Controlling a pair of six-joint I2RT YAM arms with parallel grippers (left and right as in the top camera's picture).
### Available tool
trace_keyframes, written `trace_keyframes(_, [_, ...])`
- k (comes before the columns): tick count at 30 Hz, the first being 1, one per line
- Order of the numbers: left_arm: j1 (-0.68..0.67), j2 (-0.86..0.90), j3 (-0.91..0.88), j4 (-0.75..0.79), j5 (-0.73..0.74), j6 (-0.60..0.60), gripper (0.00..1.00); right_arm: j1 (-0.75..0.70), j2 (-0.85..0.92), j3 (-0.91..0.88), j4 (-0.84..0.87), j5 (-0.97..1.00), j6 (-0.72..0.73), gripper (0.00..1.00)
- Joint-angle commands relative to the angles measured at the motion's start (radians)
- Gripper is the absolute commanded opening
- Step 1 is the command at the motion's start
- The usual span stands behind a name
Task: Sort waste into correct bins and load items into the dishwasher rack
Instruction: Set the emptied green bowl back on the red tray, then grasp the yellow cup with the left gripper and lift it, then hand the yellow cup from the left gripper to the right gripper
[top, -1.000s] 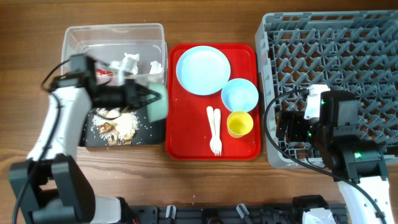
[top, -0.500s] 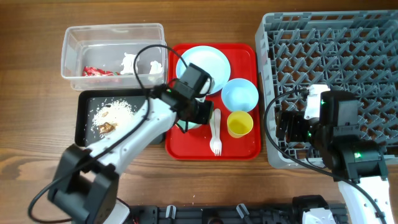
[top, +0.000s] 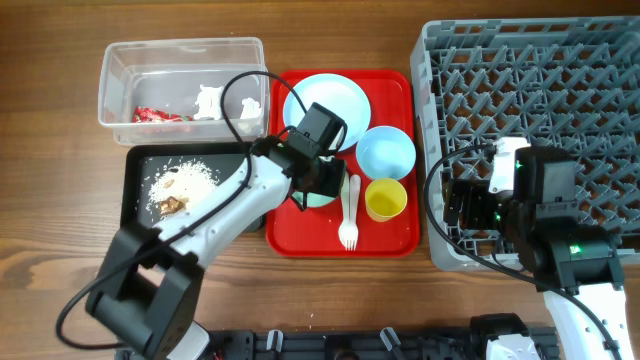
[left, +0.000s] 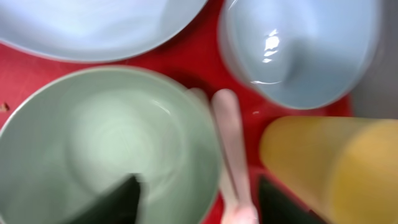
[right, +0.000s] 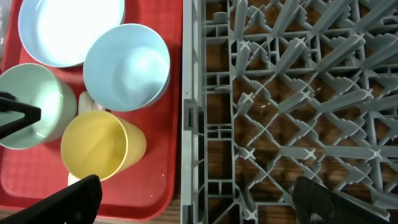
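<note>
Our left gripper (left: 199, 196) has swung across and now straddles, jaws apart, the emptied round pale green plastic bowl (left: 106, 130) beneath it, rack-ready.

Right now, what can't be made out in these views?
- Left wrist: blurred; fingers cut off by the bottom edge, contact with the pale green bowl unclear.
- Left wrist: yellow cup cut off by right and bottom edges.
- Overhead: left arm covers most of that bowl.
- Overhead: red wrapper's print too small.

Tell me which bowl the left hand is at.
The pale green bowl: the left hand straddles its rim, one finger inside. The light blue bowl has no finger on it.
</note>
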Motion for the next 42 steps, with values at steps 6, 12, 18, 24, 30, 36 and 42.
trace_keyframes(6, [-0.037,-0.07,0.039,0.073,0.157,-0.006,0.79,0.005,0.0,0.099,-0.011,0.022,0.021,1.0])
trace_keyframes(12, [-0.102,0.019,0.039,0.078,0.153,-0.015,0.69,0.005,0.001,0.101,-0.035,0.022,0.021,1.0])
trace_keyframes(18, [-0.127,0.133,0.039,0.076,0.123,-0.021,0.26,0.005,0.001,0.101,-0.058,0.022,0.02,1.0])
trace_keyframes(24, [-0.101,0.102,0.04,0.058,0.137,-0.025,0.04,0.005,0.009,0.1,-0.073,0.023,0.017,1.0])
trace_keyframes(30, [0.093,-0.054,0.04,-0.015,0.33,-0.058,0.04,0.003,0.047,0.1,-0.048,0.091,0.051,1.0])
trace_keyframes(36, [0.33,-0.039,0.04,0.184,0.752,-0.271,0.04,0.003,0.154,0.099,0.032,-0.359,-0.021,1.0])
trace_keyframes(42, [0.366,0.029,0.04,0.359,1.119,-0.47,0.04,0.003,0.338,0.096,0.161,-0.88,-0.2,1.0])
